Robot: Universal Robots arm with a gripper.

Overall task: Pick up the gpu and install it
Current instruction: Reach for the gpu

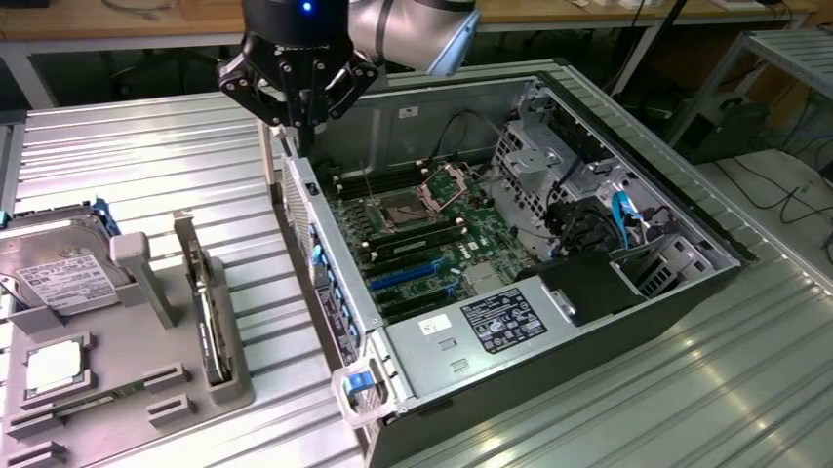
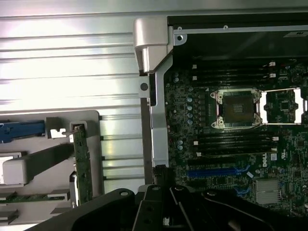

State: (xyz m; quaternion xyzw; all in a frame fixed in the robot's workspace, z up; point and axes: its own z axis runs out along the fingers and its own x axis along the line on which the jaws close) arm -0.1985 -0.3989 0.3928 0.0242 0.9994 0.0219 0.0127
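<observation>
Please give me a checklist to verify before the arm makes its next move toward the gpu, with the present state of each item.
1. gpu stands on edge in the grey holder, free to reach from above: ok.
2. tool open for a grasp: not ok, it is shut and holds nothing.
3. tool above the gpu: not ok, it hangs over the case wall, apart from the holder.
4. Blue expansion slots on the motherboard free of cards: ok.
5. Case side open: ok.
6. Slot latch position: cannot tell.
</observation>
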